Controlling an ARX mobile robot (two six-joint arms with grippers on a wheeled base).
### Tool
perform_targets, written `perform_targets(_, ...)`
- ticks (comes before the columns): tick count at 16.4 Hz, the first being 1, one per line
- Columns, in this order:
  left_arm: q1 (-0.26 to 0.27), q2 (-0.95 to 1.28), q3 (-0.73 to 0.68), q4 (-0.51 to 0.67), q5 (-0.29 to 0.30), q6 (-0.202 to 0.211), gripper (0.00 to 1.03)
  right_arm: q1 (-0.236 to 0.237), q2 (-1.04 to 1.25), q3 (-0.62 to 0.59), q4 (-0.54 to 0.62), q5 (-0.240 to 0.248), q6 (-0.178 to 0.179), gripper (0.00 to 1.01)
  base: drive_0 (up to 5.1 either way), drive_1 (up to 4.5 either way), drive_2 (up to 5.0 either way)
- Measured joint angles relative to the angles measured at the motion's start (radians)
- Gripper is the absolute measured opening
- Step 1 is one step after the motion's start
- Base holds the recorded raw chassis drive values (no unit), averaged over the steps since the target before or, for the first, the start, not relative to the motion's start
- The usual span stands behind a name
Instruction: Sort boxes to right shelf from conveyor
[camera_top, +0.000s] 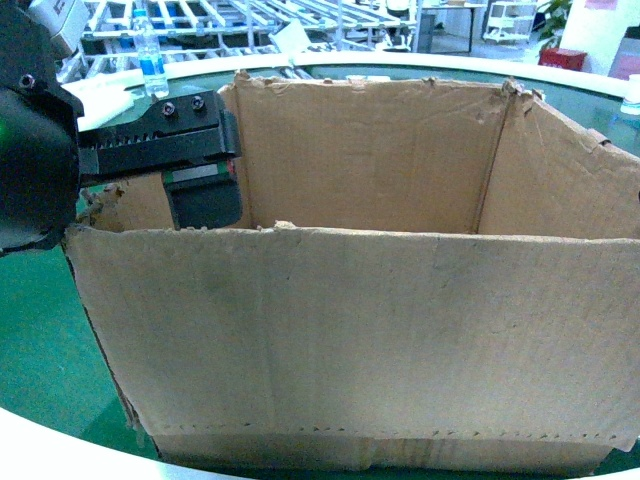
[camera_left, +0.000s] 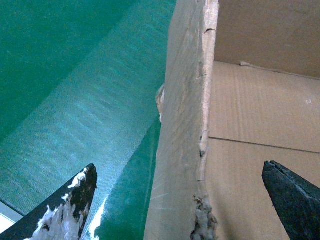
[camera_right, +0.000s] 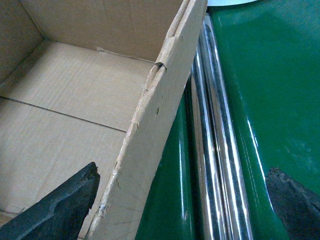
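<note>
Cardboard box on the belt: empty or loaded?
Empty. The cardboard box shows only bare floor in both wrist views; nearest inside corner hidden.

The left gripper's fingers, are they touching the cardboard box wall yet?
Apart. In the left wrist view the fingers straddle the cardboard box wall, with green conveyor belt and box floor showing between.

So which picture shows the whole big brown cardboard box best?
The head view: the big brown cardboard box shows nearly whole. Each wrist view shows just one wall's torn top edge and some inside floor.
</note>
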Motion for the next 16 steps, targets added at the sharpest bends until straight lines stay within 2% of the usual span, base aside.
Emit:
perform_targets(2,0.009,0.005,0.000,-0.004,-0.003,-0.021,0.98,0.000,0.000,0.000,0.000,0.000,0.000,0.98,0.0,0.00,0.0)
perform_targets(5,0.005,0.019,0.002,-0.004,-0.010,-0.023,0.98,0.000,0.000,0.004,-0.015,0.008,0.000,0.98,0.0,0.00,0.0)
perform_targets(7,0.004,0.024,0.006,-0.003,0.009,-0.023,0.98,0.002,0.000,0.024,-0.071,0.009,-0.005,0.98,0.0,0.00,0.0)
perform_targets(10,0.004,0.025,0.006,-0.003,0.009,-0.023,0.98,0.014,0.002,0.062,-0.160,-0.017,-0.047,0.98,0.0,0.00,0.0)
perform_targets(11,0.004,0.025,0.006,-0.003,0.009,-0.023,0.98,0.014,0.011,0.068,-0.152,-0.024,-0.056,0.98,0.0,0.00,0.0)
perform_targets(16,0.004,0.025,0.006,-0.003,0.010,-0.023,0.98,0.022,0.048,0.093,-0.157,-0.011,-0.061,0.98,0.0,0.00,0.0)
